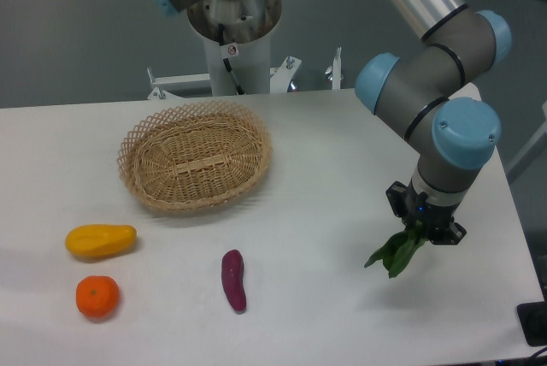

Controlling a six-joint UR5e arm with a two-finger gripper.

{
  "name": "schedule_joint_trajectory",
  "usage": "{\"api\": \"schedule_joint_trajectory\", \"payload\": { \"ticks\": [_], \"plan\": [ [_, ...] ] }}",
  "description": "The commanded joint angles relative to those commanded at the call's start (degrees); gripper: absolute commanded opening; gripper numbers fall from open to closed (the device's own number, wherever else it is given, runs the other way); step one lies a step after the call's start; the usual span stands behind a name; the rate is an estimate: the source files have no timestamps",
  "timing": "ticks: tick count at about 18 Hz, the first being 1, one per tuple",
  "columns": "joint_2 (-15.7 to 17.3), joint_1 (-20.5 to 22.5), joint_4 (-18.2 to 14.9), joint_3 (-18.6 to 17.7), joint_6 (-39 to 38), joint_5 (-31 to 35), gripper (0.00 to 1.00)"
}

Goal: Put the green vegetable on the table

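Note:
The green vegetable [396, 251] is a small bunch of dark green leaves hanging from my gripper [420, 231] at the right side of the white table [325, 161]. The gripper points down and is shut on the vegetable's upper end, which is hidden between the fingers. The leaf tips hang clearly above the tabletop; they do not touch it.
An oval wicker basket [196, 156] sits at the table's back left. A purple vegetable [233, 280] lies in front of it. A yellow fruit [101, 240] and an orange [97, 296] lie at the front left. The robot's base [232, 32] stands behind the table.

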Motion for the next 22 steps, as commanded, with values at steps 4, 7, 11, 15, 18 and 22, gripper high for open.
{"api": "schedule_joint_trajectory", "payload": {
  "ticks": [4,7,11,15,18,22],
  "plan": [
    [0.0,-0.2,0.3,-0.1,-0.2,0.1,0.19],
    [0.0,-0.4,0.2,-0.1,-0.4,0.1,0.19],
    [-0.4,-1.3,0.4,0.0,-3.2,0.2,0.19],
    [-1.1,-3.0,0.4,0.1,-6.6,0.3,0.20],
    [-1.2,-5.1,0.4,-0.6,-8.5,0.3,0.19],
    [-1.8,-8.4,0.5,-1.1,-12.5,3.0,0.19]
  ]
}}
